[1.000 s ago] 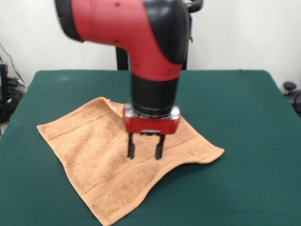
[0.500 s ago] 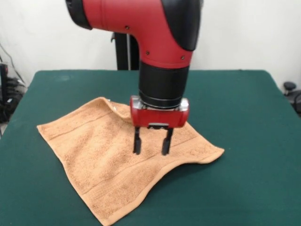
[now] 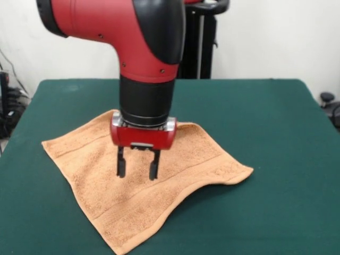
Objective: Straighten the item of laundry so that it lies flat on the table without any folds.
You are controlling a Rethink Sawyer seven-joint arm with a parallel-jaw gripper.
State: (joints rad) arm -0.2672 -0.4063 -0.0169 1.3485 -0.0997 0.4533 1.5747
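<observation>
The gripper (image 3: 137, 169) hangs over the towel (image 3: 143, 180) with its two fingers (image 3: 121, 166) spread apart and nothing between them; the tips seem just above the cloth, though contact is hard to judge. The towel lies spread on the green table (image 3: 276, 138), its near edge slightly rippled.

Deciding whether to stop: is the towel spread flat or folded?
Spread, not fully flat: towel's far corner is not laid out, and its near edge ripples beside the open gripper.

light: bright, even, from above | shadows: soft, under towel (image 3: 143, 180) edge on surface (image 3: 276, 133) | glare: none | focus: sharp
</observation>
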